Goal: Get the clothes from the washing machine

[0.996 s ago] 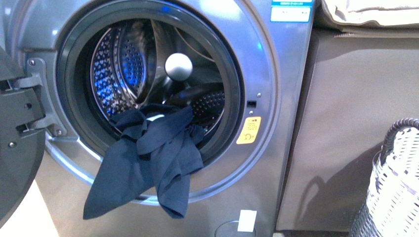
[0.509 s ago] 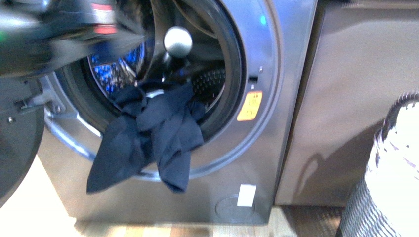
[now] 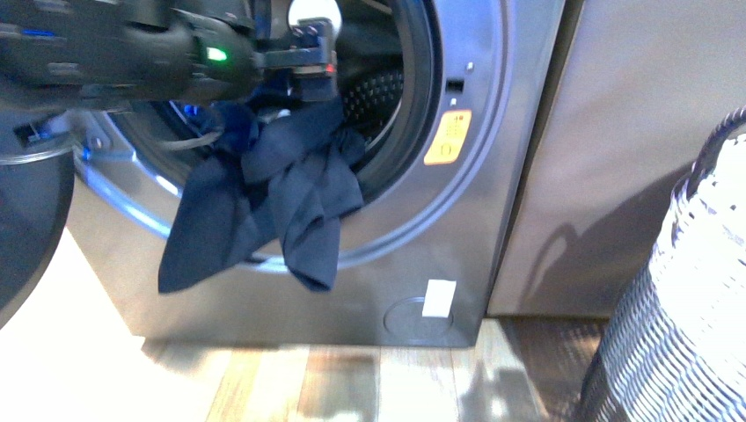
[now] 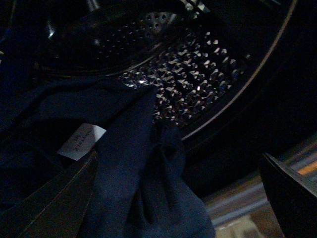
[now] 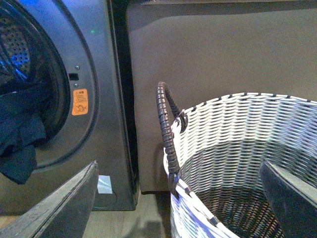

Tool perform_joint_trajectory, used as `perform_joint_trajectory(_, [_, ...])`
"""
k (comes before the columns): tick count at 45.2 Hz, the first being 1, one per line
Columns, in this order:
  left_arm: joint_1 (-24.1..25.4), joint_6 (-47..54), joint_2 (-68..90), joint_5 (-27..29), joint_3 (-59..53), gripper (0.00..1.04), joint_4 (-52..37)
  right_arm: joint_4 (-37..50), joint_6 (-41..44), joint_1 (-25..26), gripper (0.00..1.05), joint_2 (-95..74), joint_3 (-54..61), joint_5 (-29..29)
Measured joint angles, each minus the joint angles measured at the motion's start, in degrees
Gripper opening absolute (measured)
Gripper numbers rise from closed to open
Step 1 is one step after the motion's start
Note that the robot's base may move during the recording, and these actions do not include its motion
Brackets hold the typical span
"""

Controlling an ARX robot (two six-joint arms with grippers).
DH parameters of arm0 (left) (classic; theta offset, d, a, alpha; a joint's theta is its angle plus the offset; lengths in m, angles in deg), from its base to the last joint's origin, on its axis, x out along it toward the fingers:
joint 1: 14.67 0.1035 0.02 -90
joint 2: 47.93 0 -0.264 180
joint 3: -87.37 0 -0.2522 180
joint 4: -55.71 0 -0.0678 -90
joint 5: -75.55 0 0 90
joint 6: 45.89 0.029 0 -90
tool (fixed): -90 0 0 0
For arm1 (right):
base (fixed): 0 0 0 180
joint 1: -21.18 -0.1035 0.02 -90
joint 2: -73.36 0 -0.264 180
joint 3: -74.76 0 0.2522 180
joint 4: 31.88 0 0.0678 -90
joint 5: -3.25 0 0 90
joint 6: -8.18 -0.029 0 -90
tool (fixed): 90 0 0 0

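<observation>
The clothes (image 3: 264,202) are a dark navy garment that hangs in limp folds out of the drum mouth of the grey washing machine (image 3: 479,220). My left arm reaches in from the left. Its gripper (image 3: 315,77) is open at the top of the garment, in the drum mouth. In the left wrist view the garment (image 4: 133,163) with its white label (image 4: 80,142) lies between the open fingers (image 4: 54,198), in front of the perforated drum (image 4: 198,84). I cannot tell whether they touch it. My right gripper (image 5: 178,208) is open and empty above a white woven basket (image 5: 237,129).
The basket (image 3: 695,308) stands at the right on the wooden floor (image 3: 352,378). The machine's open door (image 3: 26,220) is at the far left. A beige cabinet (image 3: 633,132) stands between the machine and the basket. The machine carries an orange sticker (image 3: 447,138) and a white tag (image 3: 439,297).
My left arm has come in from the left and reached the drum mouth above the garment. The front view has tilted downward and now shows the floor. The garment hangs as before.
</observation>
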Motion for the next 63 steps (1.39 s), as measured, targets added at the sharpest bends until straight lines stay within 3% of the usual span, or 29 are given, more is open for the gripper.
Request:
perform_joint_trajectory(15, [0.0,7.7,11.3,8.5,13.0,0.98,2.0,0.0,0.0,0.0,0.97,0.0,0.0,0.0])
perform_joint_trajectory(32, [1.6,11.8,17.3,12.3,20.7,0.98,11.5,0.0,0.0,0.0,0.97,0.0,0.0,0.0])
perform_joint_trajectory(45, [2.8,10.8,20.3,10.2,21.0,0.98,15.8,0.0,0.0,0.0,0.97,0.0,0.0,0.0])
perform_joint_trajectory(55, [3.5,3.9,20.4,4.2,22.6,0.98,22.7,0.0,0.0,0.0,0.97,0.0,0.0,0.0])
perform_joint_trajectory(63, [3.7,-1.1,20.4,1.7,22.6,0.98,23.3,0.0,0.0,0.0,0.97,0.0,0.0,0.0])
